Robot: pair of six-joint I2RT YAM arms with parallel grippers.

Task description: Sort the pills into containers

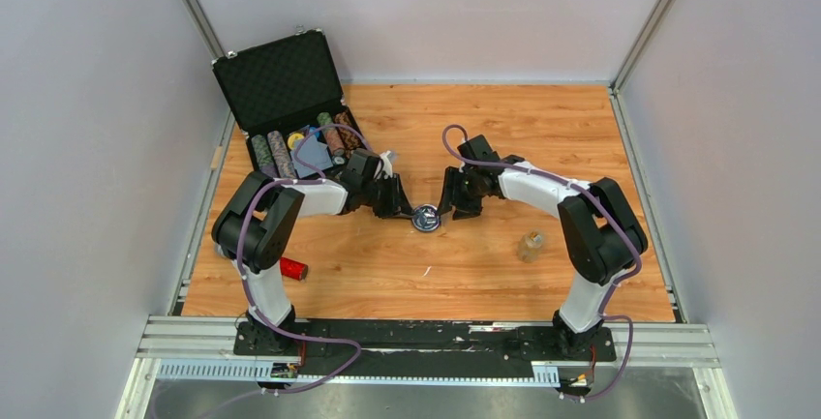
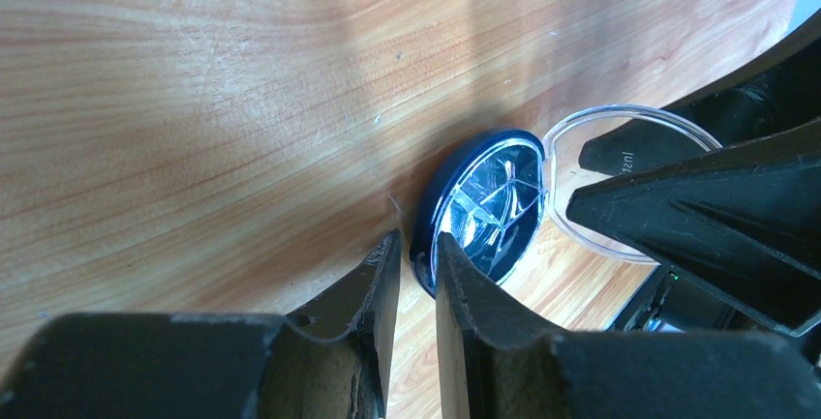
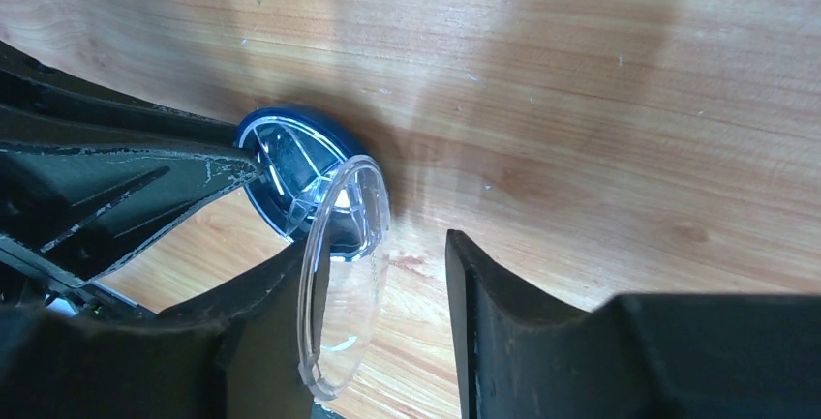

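The small round dish, silvery-blue inside with dark dividers and a dark rim, sits mid-table between both grippers. In the left wrist view the dish is tilted up, and my left gripper is shut on its dark rim. Its clear hinged lid stands open towards the right arm. In the right wrist view the lid stands between the fingers of my open right gripper, against the left finger, with the dish behind it. I cannot make out any pills in the dish.
An open black poker-chip case with rows of chips stands at the back left. A small clear bottle stands right of the dish near the right arm. A small red object lies at the front left.
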